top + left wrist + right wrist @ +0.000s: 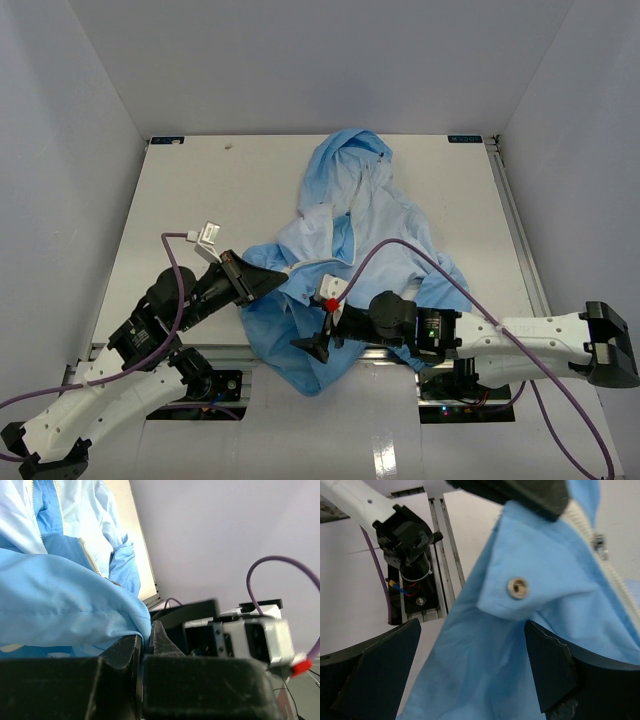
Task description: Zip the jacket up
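The light blue jacket (345, 240) lies crumpled mid-table, its hood (350, 160) toward the back and its lower part hanging over the near edge. My left gripper (268, 283) is shut on a fold of the jacket's hem (75, 605), with fabric pinched between its fingers (127, 647). My right gripper (322, 325) stands open just right of it, and jacket cloth (480, 665) hangs between its spread fingers (547, 667) without being held. A snap button (518, 587) and the pale zipper strip (612, 575) show above the right jaws. The zipper strip (90, 555) lies unzipped.
White walls close in the table (200, 190) on three sides. A metal rail (515, 220) runs along its right edge. Purple cables (400, 250) loop over the jacket and the left arm. A white camera mount sits on the left arm. The left arm's base (407, 535) shows below the table edge.
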`<state>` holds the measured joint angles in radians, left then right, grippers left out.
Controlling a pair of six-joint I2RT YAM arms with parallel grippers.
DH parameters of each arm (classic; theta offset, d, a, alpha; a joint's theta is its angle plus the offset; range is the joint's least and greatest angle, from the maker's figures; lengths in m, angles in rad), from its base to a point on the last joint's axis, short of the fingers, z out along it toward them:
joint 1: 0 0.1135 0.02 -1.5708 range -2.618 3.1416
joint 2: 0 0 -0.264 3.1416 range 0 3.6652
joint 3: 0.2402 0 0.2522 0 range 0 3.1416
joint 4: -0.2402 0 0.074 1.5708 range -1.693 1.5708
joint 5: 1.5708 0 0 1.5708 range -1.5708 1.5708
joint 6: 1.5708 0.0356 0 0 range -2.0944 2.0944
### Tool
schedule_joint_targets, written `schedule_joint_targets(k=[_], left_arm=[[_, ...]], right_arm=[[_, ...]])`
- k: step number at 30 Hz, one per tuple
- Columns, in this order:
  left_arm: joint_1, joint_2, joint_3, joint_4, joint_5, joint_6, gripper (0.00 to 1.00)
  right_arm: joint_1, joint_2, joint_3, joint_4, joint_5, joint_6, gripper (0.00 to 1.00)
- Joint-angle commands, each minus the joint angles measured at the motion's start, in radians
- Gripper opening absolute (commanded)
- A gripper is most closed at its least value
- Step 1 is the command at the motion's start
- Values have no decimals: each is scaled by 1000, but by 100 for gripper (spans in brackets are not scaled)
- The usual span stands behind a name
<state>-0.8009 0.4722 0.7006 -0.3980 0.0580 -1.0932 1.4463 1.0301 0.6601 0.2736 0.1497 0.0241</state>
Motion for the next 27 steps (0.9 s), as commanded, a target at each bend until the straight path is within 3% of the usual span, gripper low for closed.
schedule_joint_targets(k=[1, 3, 4, 5, 6, 7, 8, 19, 24, 27], left_arm=[[0, -22, -4, 100, -34, -33, 0], [-1, -43, -6, 97, -42, -34, 0], [-1, -53, -4, 91, -56, -34, 0], [-1, -61, 0, 81, -81, -33, 0], [0, -63, 3, 73, -95, -32, 0], [0, -64, 8, 65, -106, -31, 0], [-1, -63, 14, 55, -111, -28, 0], [0, -12, 25, 30, -89, -8, 0], [0, -64, -10, -37, -58, 58, 0], [0, -158, -146, -42, 40, 62, 0]], right_arm=[[32, 77, 41, 84, 281, -45, 92], [29, 93, 48, 88, 386, -50, 92], [28, 94, 52, 87, 440, -55, 76], [28, 86, 56, 83, 497, -62, 50], [29, 62, 56, 80, 535, -72, 33], [29, 38, 56, 77, 566, -81, 18], [28, 13, 56, 72, 572, -92, 11], [11, -76, 126, -94, 550, -97, 8], [12, -63, 118, -207, 399, -12, 8], [20, -46, 31, -224, 302, 69, 8]])
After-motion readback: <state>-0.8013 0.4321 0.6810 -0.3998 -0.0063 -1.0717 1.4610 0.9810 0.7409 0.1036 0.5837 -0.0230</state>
